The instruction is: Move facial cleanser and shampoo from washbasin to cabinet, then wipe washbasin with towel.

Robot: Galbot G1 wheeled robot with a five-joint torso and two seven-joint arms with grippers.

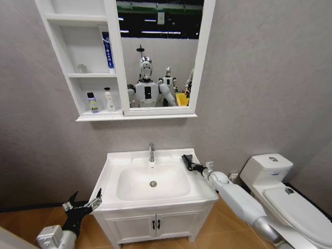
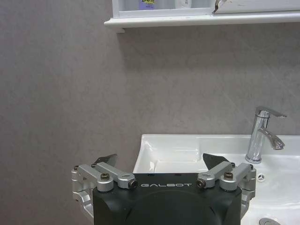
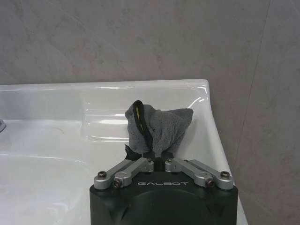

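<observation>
The white washbasin (image 1: 197,187) tops a two-door vanity. My right gripper (image 1: 187,162) rests at its back right corner, shut on the towel (image 3: 161,125), a grey-black bundle with a yellow-edged seam that lies on the basin's rim (image 3: 140,89). My left gripper (image 1: 83,204) hangs open and empty, raised above the basin's height at the vanity's left front; its fingertips (image 2: 107,160) stand wide apart. On the cabinet's (image 1: 78,111) lowest shelf stand a purple-labelled bottle (image 1: 93,102) and a white pump bottle (image 1: 110,100); I cannot tell which is the facial cleanser and which the shampoo.
A chrome faucet (image 1: 151,152) stands at the basin's back centre, with the drain (image 1: 153,183) in the bowl. A blue tube (image 1: 107,51) leans on the middle shelf. A white toilet (image 1: 280,192) stands close on the right, under my right arm. A grey wall lies behind.
</observation>
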